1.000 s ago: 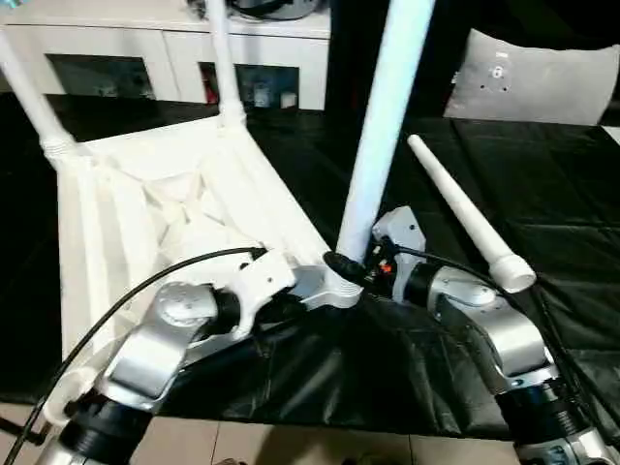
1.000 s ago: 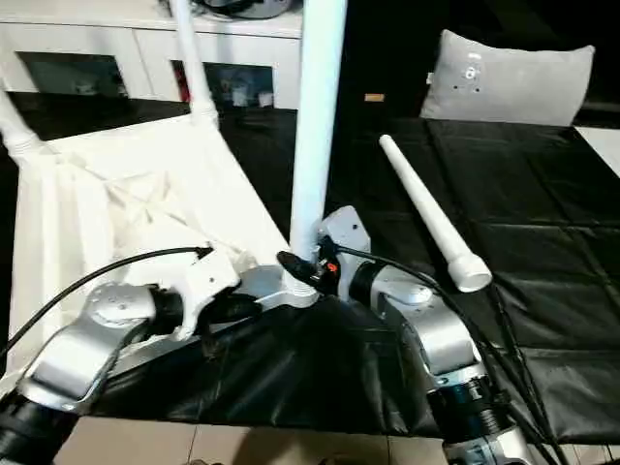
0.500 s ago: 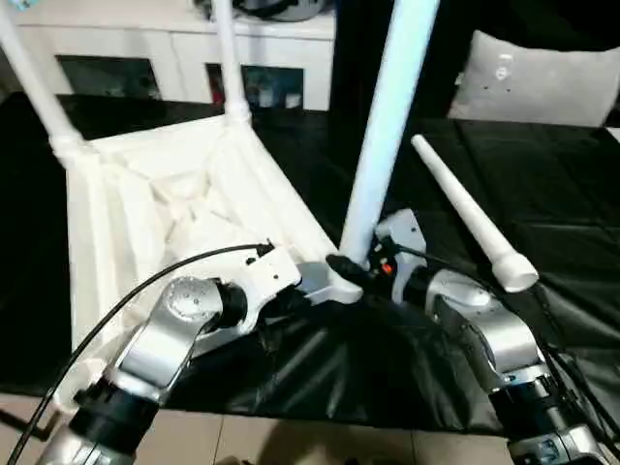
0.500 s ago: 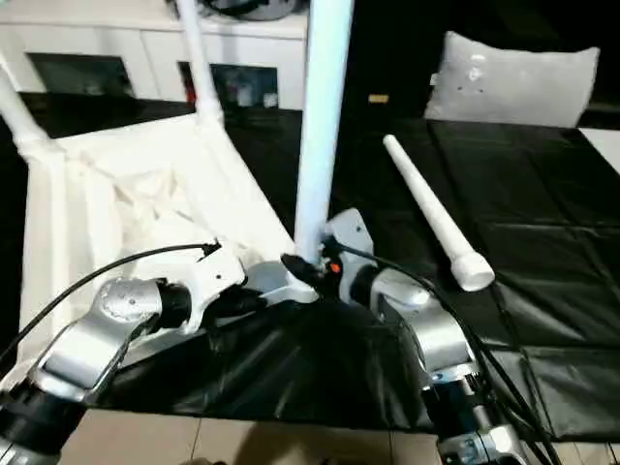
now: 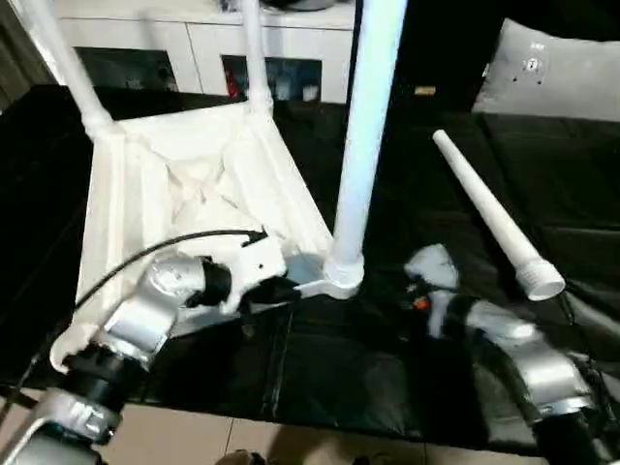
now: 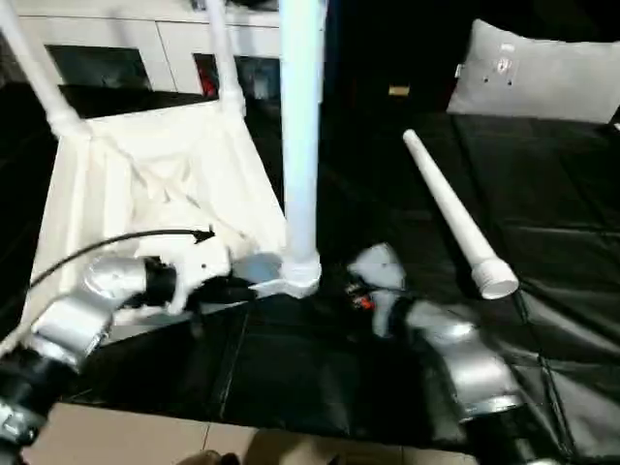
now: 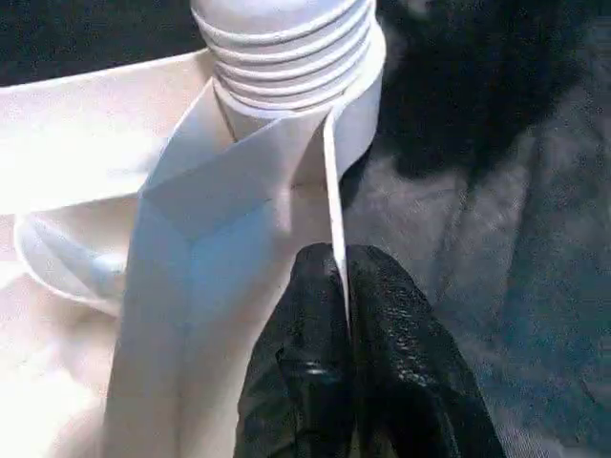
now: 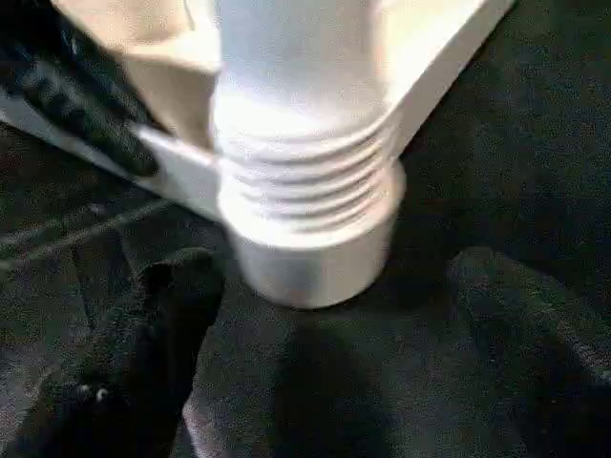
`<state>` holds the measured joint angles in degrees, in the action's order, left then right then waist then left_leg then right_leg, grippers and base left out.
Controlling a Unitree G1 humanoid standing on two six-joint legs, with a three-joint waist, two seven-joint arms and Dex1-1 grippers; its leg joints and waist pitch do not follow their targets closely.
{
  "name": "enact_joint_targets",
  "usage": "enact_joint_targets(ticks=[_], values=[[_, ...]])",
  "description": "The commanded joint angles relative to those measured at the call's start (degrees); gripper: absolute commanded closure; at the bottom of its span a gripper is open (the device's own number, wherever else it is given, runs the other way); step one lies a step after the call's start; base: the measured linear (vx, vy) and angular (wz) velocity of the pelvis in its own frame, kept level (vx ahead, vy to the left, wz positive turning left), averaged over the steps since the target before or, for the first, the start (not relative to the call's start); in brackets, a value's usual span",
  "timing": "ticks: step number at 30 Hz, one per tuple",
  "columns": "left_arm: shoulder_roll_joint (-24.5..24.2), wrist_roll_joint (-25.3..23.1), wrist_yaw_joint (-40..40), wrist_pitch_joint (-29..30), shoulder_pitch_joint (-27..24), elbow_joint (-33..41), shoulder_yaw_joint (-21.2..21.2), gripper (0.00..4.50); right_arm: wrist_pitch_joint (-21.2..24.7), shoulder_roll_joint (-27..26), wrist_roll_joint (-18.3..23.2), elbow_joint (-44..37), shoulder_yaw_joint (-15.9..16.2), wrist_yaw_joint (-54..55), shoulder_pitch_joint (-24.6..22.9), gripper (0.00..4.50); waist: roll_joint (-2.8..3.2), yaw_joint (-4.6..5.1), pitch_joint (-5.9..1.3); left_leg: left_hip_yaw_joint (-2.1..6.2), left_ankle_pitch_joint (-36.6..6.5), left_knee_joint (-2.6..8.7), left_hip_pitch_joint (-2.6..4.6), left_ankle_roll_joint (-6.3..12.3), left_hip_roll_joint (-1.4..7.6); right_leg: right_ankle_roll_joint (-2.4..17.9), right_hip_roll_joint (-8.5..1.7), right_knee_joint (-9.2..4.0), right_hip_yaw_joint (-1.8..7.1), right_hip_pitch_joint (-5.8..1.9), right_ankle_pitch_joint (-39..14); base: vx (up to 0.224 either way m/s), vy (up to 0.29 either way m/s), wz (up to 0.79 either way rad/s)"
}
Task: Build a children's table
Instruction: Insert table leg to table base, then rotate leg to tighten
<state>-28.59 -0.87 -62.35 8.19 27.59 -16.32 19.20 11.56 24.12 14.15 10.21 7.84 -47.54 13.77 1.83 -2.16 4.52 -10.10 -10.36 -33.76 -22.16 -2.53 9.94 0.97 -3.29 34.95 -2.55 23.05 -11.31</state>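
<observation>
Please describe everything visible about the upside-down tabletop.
The tabletop is white plastic, rectangular with rounded corners, lying ribbed hollow underside up on the black cloth. Three round white legs stand upright in threaded corner sockets; a fourth leg lies loose beside it. The left pincer is shut on its thin rim near the front socket.

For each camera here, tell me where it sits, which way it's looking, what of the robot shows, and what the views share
Left eye view: on the head, looking forward and down at the upturned table top; both silver forearms show.
Right eye view: beside it, same scene, with the loose leg on the black cloth.
Left wrist view: on the left wrist, along the left gripper, shut on the table's thin rim.
Right wrist view: on the right wrist, along the open right gripper, facing the standing leg.
Shared: both wrist views show that leg's threaded base.
</observation>
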Motion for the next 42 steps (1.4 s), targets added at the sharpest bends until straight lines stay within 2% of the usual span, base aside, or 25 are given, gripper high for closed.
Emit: enact_joint_targets(ticks=[1,2,5,7,8,10,14,18,22,28,38,42], values=[[-0.71,-0.47,-3.95,-3.31,1.5,0.01,2.65,4.5,-0.23,0.82,2.4,-2.06,-1.26,-2.78,0.22,0.09,0.43,-0.08,-4.59,0.95,-8.07,3.27,1.16,5.09,3.11,15.58,-4.41,-3.6,2.62,-3.44,-0.36,0.0,0.0,0.0],[-1.16,-0.52,-5.53,-4.39,1.86,-0.57,3.38,4.5,0.23,1.46,3.52,-2.69,-1.43,-4.45,0.45,0.09,0.62,-0.2,-4.46,0.97,-8.74,3.32,1.29,4.97,3.17,15.51,-4.44,-3.73,2.63,-3.32,-1.41,0.0,0.0,0.0],[-1.86,-0.74,-8.4,-6.82,2.56,-1.61,4.87,4.5,0.4,1.99,4.73,-3.35,-1.16,-6.79,1.43,0.09,0.53,-0.51,-4.35,0.94,-10.88,3.5,1.53,3.55,3.31,15.08,-4.51,-3.96,2.67,-3.18,-5.69,0.0,0.0,0.0],[-2.03,-0.9,-9.11,-7.6,2.78,-1.86,5.31,4.5,0.5,2.06,4.54,-3.28,-0.48,-7.46,1.83,0.09,0.62,-0.75,-4.42,0.95,-10.53,3.5,1.62,3.17,3.37,15.16,-4.5,-3.84,2.66,-3.08,-5.36,0.0,0.0,0.0],[-2.17,-0.95,-9.98,-8.24,2.99,-1.88,5.78,4.5,-0.18,2.26,3.26,-3.23,1.07,-8.04,2.23,0.09,0.43,-0.89,-4.38,0.94,-10.06,3.49,1.52,3.09,3.34,15.15,-4.46,-3.73,2.64,-3.09,-4.77,0.0,0.0,0.0],[-2.08,-1.05,-10.64,-8.94,3.21,-2.33,5.87,4.5,-0.6,2.26,2.55,-3.07,1.67,-8.35,2.38,0.09,0.6,-1.13,-4.43,0.9,-9.9,3.45,1.64,2.93,3.37,15.15,-4.5,-3.64,2.63,-2.97,-4.67,0.0,0.0,0.0],[-1.92,-1.24,-12.68,-11.12,3.9,-3.41,6.48,4.5,-1.01,2.26,-0.17,-1.47,4.37,-9.78,3.8,0.09,0.46,-1.25,-4.46,0.94,-9.03,3.37,1.33,3.04,3.19,15.01,-4.57,-3.47,2.58,-3.22,-3.67,0.0,0.0,0.0],[-1.77,-1.33,-13.21,-11.92,4.15,-3.41,7.01,4.5,-1.87,1.91,-1.62,0.42,5.65,-10.42,5.34,0.09,0.42,-1.17,-4.48,0.91,-8.99,3.26,1.3,3.03,3.16,15.28,-4.54,-3.36,2.58,-3.24,-3.47,0.0,0.0,0.0],[-1.32,-1.36,-13.41,-12.32,4.54,-3.81,7.08,4.5,-1.49,1.41,-0.92,1.34,5.83,-11.26,6.36,0.09,0.2,-1.24,-4.48,0.87,-8.28,3.21,1.32,3.46,3.22,15.38,-4.59,-3.36,2.58,-3.2,-3.25,0.0,0.0,0.0],[-1.16,-1.57,-13.79,-13.1,5.07,-4.7,7.22,4.5,0.66,0.84,0.92,2.22,5.83,-13.76,7.05,0.53,0.35,-1.48,-4.46,0.88,-7.97,3.15,1.25,4.01,3.26,15.5,-4.6,-3.25,2.51,-3.23,-2.66,0.0,0.0,0.0],[-1.19,-1.71,-14.44,-13.69,5.38,-5.43,7.11,4.5,2.42,0.7,1.65,3.16,5.88,-16.18,7.4,1.45,0.29,-2.06,-4.53,0.85,-7.34,3.09,1.33,3.89,3.32,15.53,-4.56,-3.12,2.48,-3.16,-2.34,0.0,0.0,0.0],[-1.27,-1.45,-14.51,-13.62,5.35,-5.43,7.04,4.5,3.36,0.69,1.98,2.61,5.9,-16.77,6.97,1.64,0.38,-2.28,-4.47,0.85,-8.03,3.14,1.37,3.58,3.33,15.34,-4.64,-3.27,2.48,-3.14,-3.61,0.0,0.0,0.0]])
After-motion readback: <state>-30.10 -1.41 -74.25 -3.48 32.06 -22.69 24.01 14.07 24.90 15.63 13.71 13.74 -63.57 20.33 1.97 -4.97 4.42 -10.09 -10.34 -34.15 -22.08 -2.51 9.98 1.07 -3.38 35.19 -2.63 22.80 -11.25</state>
